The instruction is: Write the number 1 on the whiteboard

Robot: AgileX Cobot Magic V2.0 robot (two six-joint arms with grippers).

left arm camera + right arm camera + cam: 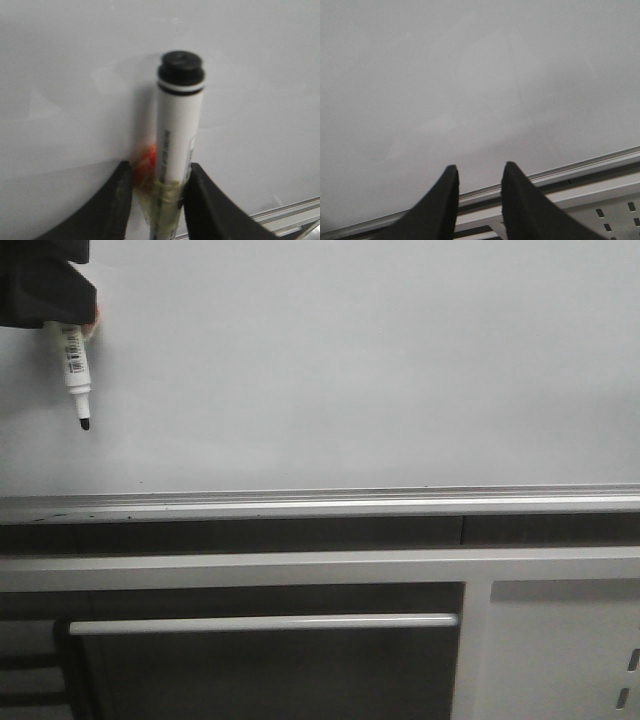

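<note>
Left gripper (70,320) cut off by the upper-left corner of the front view, seen only as a dark, blocky mass; closed firmly on a marker (74,365), white-barrelled with a barcode label and a black tip pointing down, near the upper-left part of the whiteboard (350,370). Contact between tip and board not determinable. In the left wrist view, same gripper (159,187) shown as 2 black curved fingers (117,200) pressed against the marker (177,135), round-bodied, smooth, with a black ribbed end; yellowish tape and a blurred orange-red patch (144,162) at the grip, the patch too indistinct to identify. Right gripper (479,187) hidden from the front view; in the right wrist view, 2 black tapering fingers (442,205) set slightly apart, nothing between them, hovering before the whiteboard (470,75) just above its silver rail (600,162). Board surface smooth, glossy, pale grey-white, with faint smears; number 1 not discernible anywhere on it. Aluminium rail (400,502) ridged and straight along the lower edge. Below, white metal cabinet (560,640) with a rounded bar handle (265,623); slotted holes at its right edge partly cropped.
</note>
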